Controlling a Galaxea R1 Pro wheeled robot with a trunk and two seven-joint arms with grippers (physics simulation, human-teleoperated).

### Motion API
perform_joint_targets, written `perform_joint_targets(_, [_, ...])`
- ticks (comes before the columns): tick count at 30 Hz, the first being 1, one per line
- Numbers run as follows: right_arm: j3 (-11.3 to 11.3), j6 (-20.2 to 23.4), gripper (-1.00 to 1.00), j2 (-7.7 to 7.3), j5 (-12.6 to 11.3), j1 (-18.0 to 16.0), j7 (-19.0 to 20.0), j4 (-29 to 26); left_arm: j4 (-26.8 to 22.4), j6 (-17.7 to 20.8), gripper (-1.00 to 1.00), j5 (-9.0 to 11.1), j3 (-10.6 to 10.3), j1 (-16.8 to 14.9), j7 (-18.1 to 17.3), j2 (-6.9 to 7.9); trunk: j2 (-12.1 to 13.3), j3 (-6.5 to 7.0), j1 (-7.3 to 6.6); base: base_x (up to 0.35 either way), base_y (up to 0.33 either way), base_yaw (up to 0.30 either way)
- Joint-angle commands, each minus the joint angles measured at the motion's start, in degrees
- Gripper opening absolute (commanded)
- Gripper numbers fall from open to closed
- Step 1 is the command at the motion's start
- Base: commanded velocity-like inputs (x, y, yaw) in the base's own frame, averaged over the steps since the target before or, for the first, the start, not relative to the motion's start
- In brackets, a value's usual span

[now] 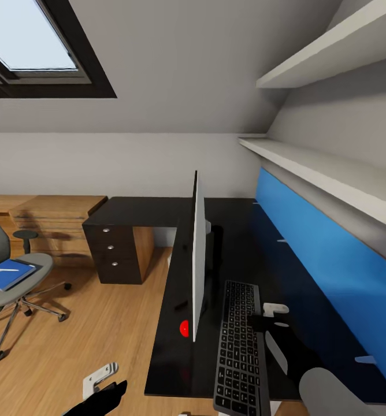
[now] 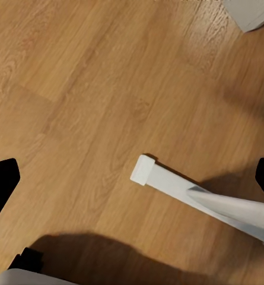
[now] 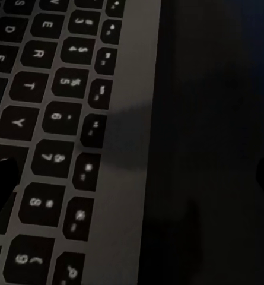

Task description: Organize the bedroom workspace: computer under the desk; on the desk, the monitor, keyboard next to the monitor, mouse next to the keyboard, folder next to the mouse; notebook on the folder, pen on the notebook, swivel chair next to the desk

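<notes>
An attic bedroom with a sloped ceiling, a skylight (image 1: 28, 43) and white wall shelves (image 1: 326, 167) is spreading out in the head view, a warm wooden floor (image 1: 112, 329) running beneath. The desk (image 1: 239, 242), black-topped and L-shaped, is stretching along a blue wall panel (image 1: 326, 260), with its dark drawer unit (image 1: 113, 251) standing at the far corner. The monitor (image 1: 198, 254) is standing upright on the desk, seen edge-on, its red dot (image 1: 184, 329) showing at a lower corner. The keyboard (image 1: 238, 346) is lying flat on the desk just beside the monitor, on the side nearer the blue panel.

The right gripper (image 1: 275, 318) is hovering at the keyboard's edge; in the right wrist view the keys (image 3: 48, 119) are sitting close under it, and its dark fingertips (image 3: 1, 178) are showing at opposite margins, so the jaws are standing wide with nothing between them.

The left gripper (image 1: 103, 375) is hanging low over the floor beside the desk. Its wrist view is looking down at floorboards and a white leg (image 2: 197, 196), probably the desk's; its fingers (image 2: 1, 178) are spread far apart and empty.

Across the room the swivel chair (image 1: 14, 277) is standing well apart from the desk, carrying the blue notebook (image 1: 8, 273) on its seat with the pen (image 1: 7, 270) lying on top.
</notes>
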Motion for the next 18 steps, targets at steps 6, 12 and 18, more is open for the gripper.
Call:
perform_joint_targets(6, [0.22,0.28,1.0,-0.04,-0.59,-0.01,-0.34,-0.1,-0.12,0.22,1.0,0.61,0.13,-0.01,0.41,-0.04,-0.05,-0.06,0.01,0.0,0.0,0.0])
perform_joint_targets(12, [0.18,0.28,1.0,-0.04,-0.59,-0.01,-0.34,-0.1,-0.12,0.22,1.0,0.61,0.15,-0.01,0.41,-0.04,-0.05,-0.06,0.01,0.0,0.0,0.0])
perform_joint_targets(18, [0.18,0.26,1.0,-0.04,-0.59,-0.01,-0.34,-0.1,-0.12,0.22,1.0,0.61,0.15,-0.01,0.41,-0.04,-0.05,-0.06,0.01,0.0,0.0,0.0])
